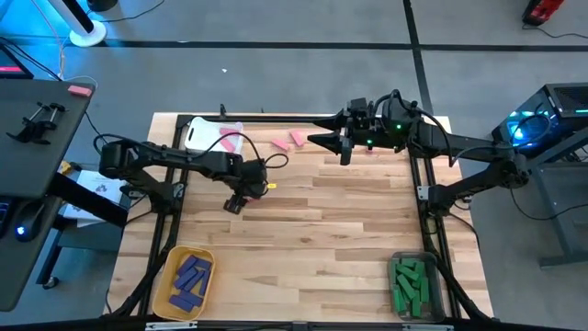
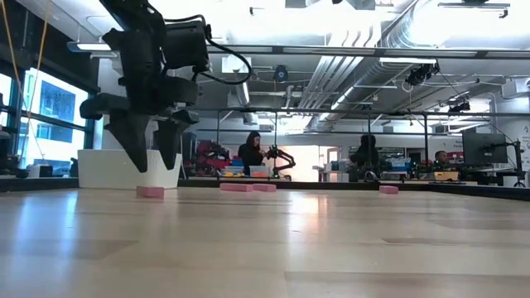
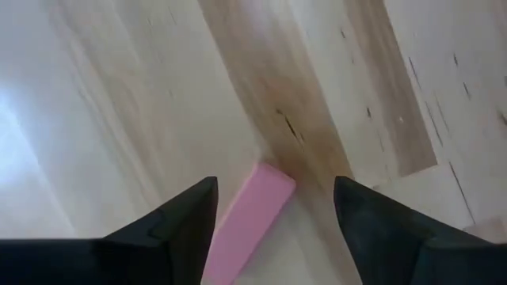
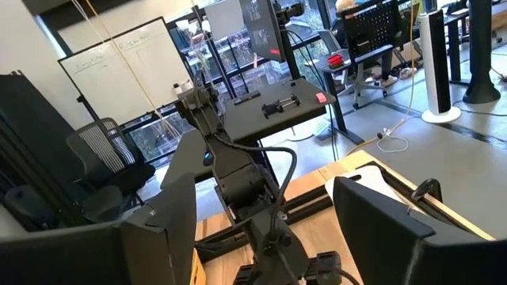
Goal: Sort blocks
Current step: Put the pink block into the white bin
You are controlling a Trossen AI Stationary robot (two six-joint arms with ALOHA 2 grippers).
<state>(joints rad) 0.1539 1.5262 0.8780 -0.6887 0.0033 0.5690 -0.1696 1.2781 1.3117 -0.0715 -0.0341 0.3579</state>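
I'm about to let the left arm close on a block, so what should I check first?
1. Left gripper open: ok.
2. Pink block between its fingers: ok, lying flat on the table.
3. Fingers low enough to grasp: cannot tell; in the low view they hang above the wood.
4. White bin for pink blocks in reach: ok, near the left arm.
5. Right gripper clear of the left arm: ok, open over the far edge.
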